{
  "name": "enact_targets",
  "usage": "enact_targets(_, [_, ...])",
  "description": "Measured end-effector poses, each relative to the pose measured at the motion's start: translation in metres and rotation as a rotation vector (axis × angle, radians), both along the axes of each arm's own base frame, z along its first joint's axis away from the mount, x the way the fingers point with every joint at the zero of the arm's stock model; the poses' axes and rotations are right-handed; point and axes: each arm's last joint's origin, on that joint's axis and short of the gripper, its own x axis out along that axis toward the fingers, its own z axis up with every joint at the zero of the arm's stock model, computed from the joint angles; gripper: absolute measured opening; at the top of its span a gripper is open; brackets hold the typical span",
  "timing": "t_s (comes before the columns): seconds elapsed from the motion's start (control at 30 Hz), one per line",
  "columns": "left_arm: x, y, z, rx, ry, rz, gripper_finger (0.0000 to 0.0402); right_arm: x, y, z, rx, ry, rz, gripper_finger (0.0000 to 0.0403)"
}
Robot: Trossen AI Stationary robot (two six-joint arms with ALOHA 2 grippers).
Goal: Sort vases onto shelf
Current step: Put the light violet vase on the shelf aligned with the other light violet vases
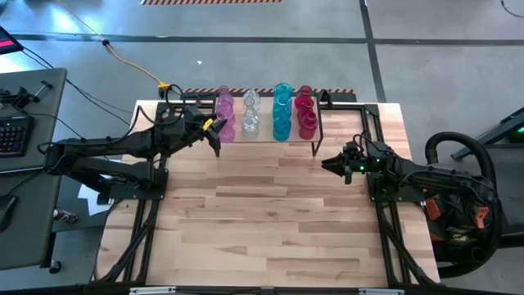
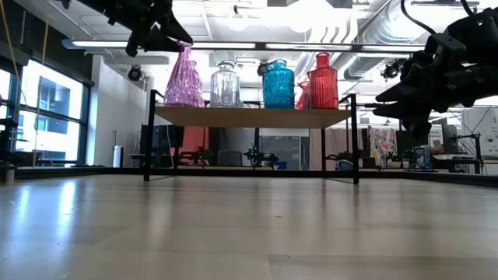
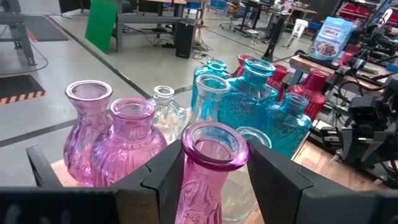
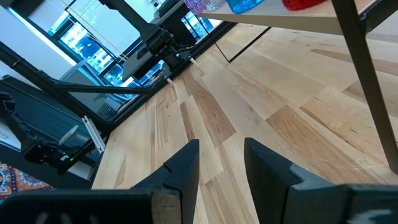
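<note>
I can see no words I can read on any vase or on the shelf (image 1: 315, 123); far back in the left wrist view there is a bag with a picture on it, but its writing is too small for me.

My left gripper (image 3: 208, 171) is at the left end of the shelf, up at the neck of a pink vase (image 3: 208, 168); its two dark fingers (image 3: 163, 174) are clamped on that neck, one on each side. The vase is glass you can see through, with wavy bumps and a round thick rim; in the low view it leans a little, with its bottom at the board.

The other vases sit on the shelf in rows by colour — pink vases (image 1: 225, 102), clear vases (image 1: 250, 115), blue vases (image 1: 282, 111) and red vases (image 1: 305, 111); they are fat at the bottom, thin at the neck, all shiny glass with patterns.

The shelf is a pale wood board on thin black legs (image 2: 355, 140), at the far edge of the striped wood table (image 1: 270, 213).

My right gripper (image 4: 221, 165) hangs over the table just right of the shelf — its fingers stand apart and hold nothing.
</note>
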Motion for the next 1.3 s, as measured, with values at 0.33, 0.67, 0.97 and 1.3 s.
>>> enact_targets(0.33, [-0.0001, 0.0005, 0.0000, 0.000, 0.000, 0.000, 0.0159, 0.0000, 0.0000, 0.0000, 0.000, 0.000, 0.000, 0.0108])
enact_targets(0.67, [-0.0005, 0.0029, 0.0000, 0.003, 0.004, -0.005, 0.0159, 0.0000, 0.0000, 0.0000, 0.000, 0.000, 0.000, 0.0108])
enact_targets(0.97, [-0.0014, 0.0062, 0.0000, 0.001, 0.003, 0.002, 0.0159, 0.0000, 0.0000, 0.0000, 0.000, 0.000, 0.000, 0.0108])
enact_targets(1.3, [-0.0014, 0.0073, -0.0001, -0.004, 0.001, -0.008, 0.0159, 0.0000, 0.0000, 0.0000, 0.000, 0.000, 0.000, 0.0108])
